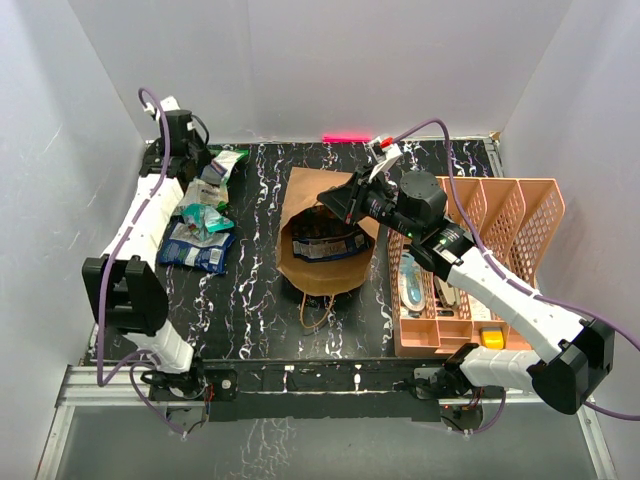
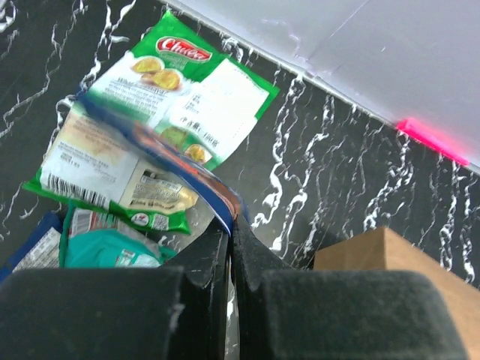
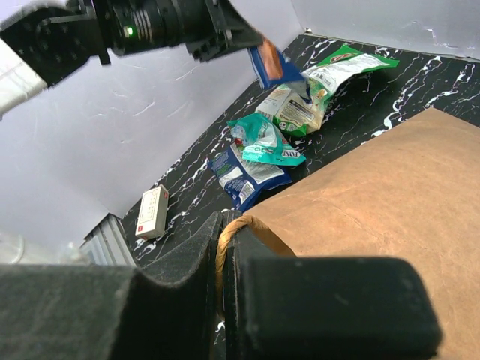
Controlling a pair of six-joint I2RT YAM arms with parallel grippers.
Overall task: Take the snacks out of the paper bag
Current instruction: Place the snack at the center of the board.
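The left gripper (image 2: 231, 221) pinches a light, crinkly snack (image 3: 271, 66) by its edge; the right gripper (image 3: 223, 229) pinches the bag (image 3: 375, 210) by its thin handle (image 3: 249, 224).

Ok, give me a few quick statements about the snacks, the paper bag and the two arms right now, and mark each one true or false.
1. The left fingers are shut on a blue packet. True.
2. The paper bag is empty. False: a dark packet lies inside it.
3. The right fingers are shut on the bag's handle. True.
4. The pink organiser stands left of the bag. False: it stands to the bag's right.
5. Several loose packets lie on the table left of the bag. True.
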